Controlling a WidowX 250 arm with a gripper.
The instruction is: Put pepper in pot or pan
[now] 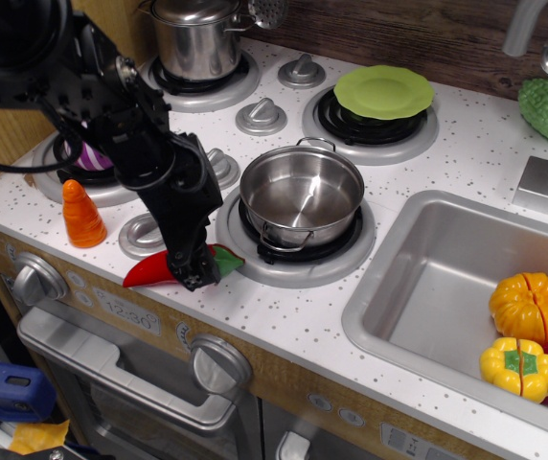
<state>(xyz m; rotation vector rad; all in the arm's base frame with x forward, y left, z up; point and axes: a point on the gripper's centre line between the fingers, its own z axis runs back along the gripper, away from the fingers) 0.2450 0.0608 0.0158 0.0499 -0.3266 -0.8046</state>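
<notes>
The red chili pepper [146,272] lies on the speckled counter just left of the front burner, its green stem end [224,261] pointing toward the shallow steel pot [300,197]. The pot stands empty on the front burner, its two wire loop handles in view. My black gripper [194,271] is down on the middle of the pepper and hides that part. The fingers are dark and seen from behind, so I cannot tell whether they are closed on the pepper.
An orange carrot [83,215] stands to the left. A taller lidded pot [195,38] and a green plate [383,91] sit on the back burners. The sink [427,240] on the right holds a sliced orange toy [532,305], a yellow pepper toy and a dark red toy.
</notes>
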